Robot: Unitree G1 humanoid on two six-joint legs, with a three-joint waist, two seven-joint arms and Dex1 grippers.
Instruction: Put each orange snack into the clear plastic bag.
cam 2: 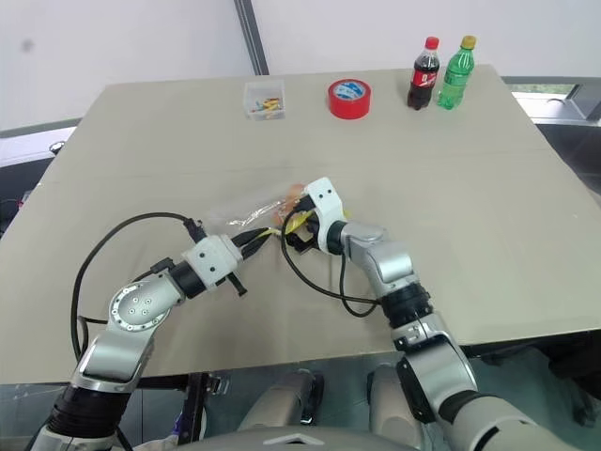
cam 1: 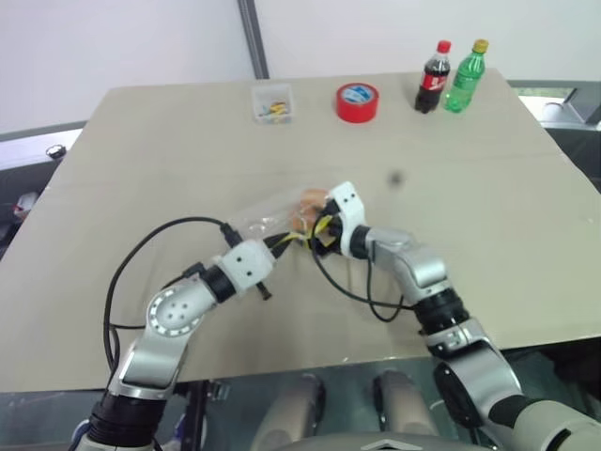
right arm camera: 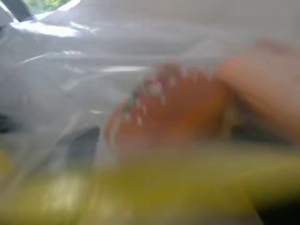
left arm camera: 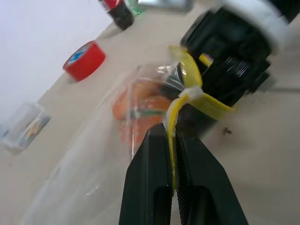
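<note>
Film this thin is limp and slippery, so we pinch the clear plastic bag (left arm camera: pixel 112 154) by its stiffer yellow strip in our left gripper (left arm camera: pixel 171 136); orange snacks (left arm camera: pixel 140 105) sit just beyond its tips. Our right gripper is (cam 1: pixel 324 225) spread wide.

The orange snacks (right arm camera: pixel 183 112) blur behind the clear plastic bag (right arm camera: pixel 93 70).

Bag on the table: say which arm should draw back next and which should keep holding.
Probably the right. The left gripper is shut on the bag's yellow strip, holding the mouth. The right gripper sits at that mouth, and the orange snacks already show inside.
</note>
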